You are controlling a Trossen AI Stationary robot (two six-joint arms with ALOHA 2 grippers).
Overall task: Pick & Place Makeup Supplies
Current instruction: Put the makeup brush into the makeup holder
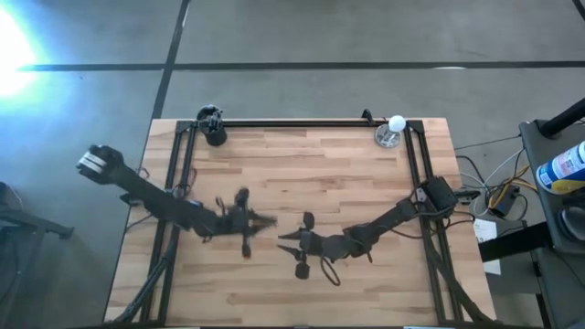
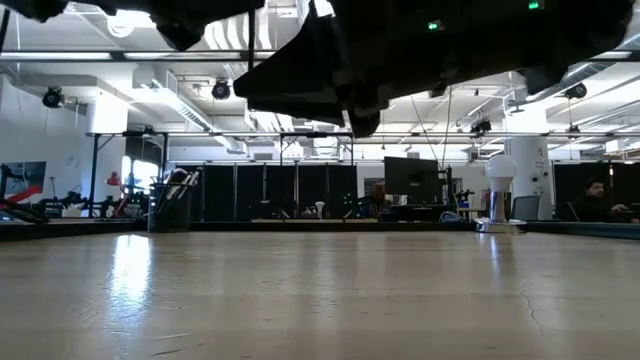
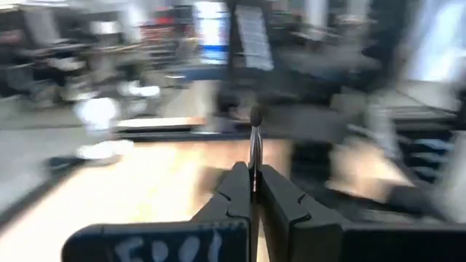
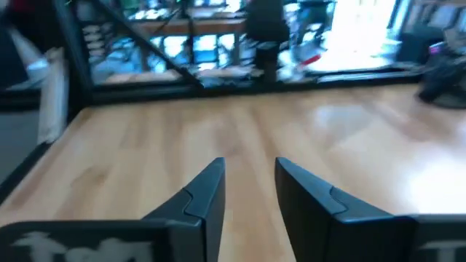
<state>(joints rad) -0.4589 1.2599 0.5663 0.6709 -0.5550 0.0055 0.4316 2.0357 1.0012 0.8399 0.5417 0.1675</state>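
Dark jointed arms, white-banded left elbow, black tapered pincer fingers (image 4: 207, 196), white scrawled lettering.

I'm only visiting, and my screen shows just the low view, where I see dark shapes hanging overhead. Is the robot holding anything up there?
Observer: Yes. The left pincer is shut on one thin makeup brush, whose end sticks out beyond it.
Operator: And the other arm?
Observer: The right pincer stands open, with nothing in it.
Operator: Where are they over the table?
Observer: From above, the two pincers face each other, close together, over the middle of the wooden table.
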